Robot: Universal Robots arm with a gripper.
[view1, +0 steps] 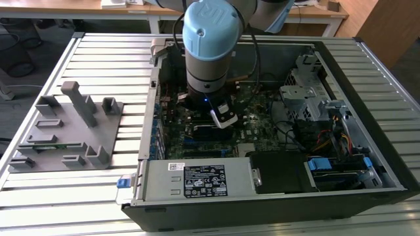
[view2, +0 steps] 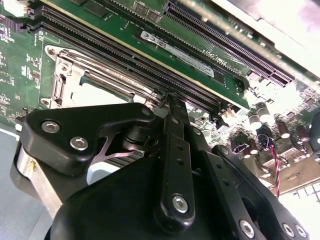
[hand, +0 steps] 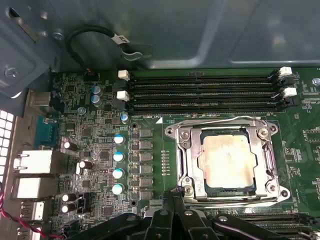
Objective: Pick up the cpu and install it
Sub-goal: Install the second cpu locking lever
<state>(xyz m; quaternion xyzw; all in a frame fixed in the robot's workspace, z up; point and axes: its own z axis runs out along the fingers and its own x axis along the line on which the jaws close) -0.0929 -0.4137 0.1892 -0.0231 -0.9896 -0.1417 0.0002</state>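
Sitting flat in the metal-framed socket [hand: 227, 162] on the green motherboard [hand: 150, 165], the square, pale-topped cpu [hand: 226, 161] looks seated; keep the black gripper [hand: 172, 197], apparently clenched and empty beside the socket, clear of the memory slots [hand: 200, 92].

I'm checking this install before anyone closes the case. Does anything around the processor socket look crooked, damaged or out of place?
Nothing stands out. In the first wrist view the cpu lies flat and square inside the socket frame, its edges parallel to the frame. The memory slots beside it look intact, and the gripper sits just at the socket's edge.
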